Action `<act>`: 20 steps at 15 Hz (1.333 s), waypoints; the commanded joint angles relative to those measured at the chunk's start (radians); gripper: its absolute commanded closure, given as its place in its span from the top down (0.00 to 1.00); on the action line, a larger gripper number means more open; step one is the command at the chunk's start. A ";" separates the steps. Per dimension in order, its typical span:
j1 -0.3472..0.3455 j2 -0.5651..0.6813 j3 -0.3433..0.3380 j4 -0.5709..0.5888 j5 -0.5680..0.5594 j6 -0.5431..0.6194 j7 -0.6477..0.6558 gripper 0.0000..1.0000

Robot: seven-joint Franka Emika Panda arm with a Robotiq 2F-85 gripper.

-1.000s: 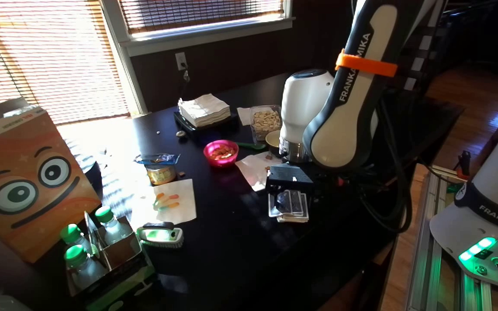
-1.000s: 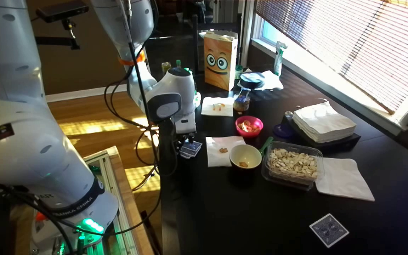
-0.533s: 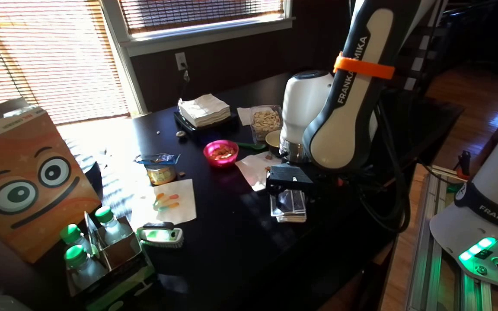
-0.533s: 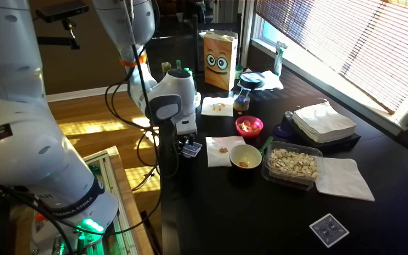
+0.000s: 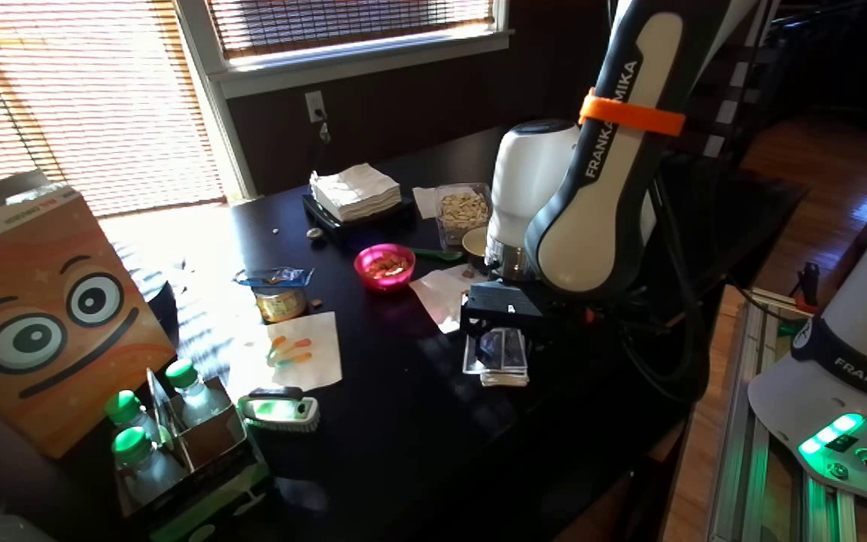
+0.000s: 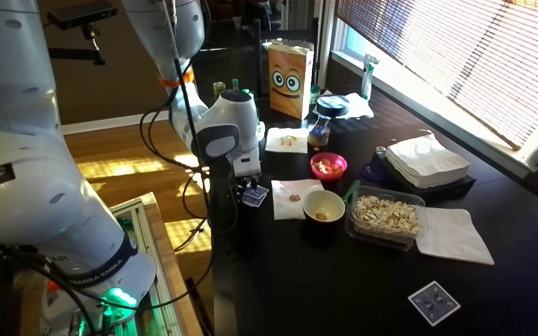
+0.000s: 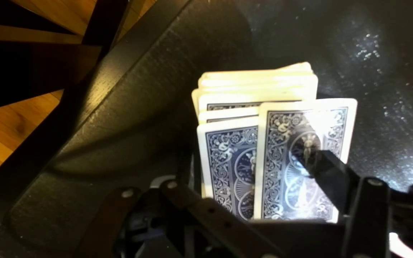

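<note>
Gripper [image 7: 254,165] spread wide over the stack of blue-backed cards [image 7: 228,143] near the edge of the dark table [image 7: 149,107], a white napkin [image 6: 287,210] just beside them; from where I stand, I can't tell whether a finger [image 7: 335,177] touches the skewed top card [image 7: 276,168]

Glossy paper cards [image 7: 278,154], shiny tabletop [image 7: 149,89].

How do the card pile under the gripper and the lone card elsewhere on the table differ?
The card pile stacks many cards, edges uneven; the lone card is a single flat one. The card pile lies under the gripper; the lone card lies well away. Both show blue patterned backs with white borders.
</note>
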 commanded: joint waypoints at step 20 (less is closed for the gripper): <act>-0.015 0.012 0.010 0.003 0.040 0.013 -0.063 1.00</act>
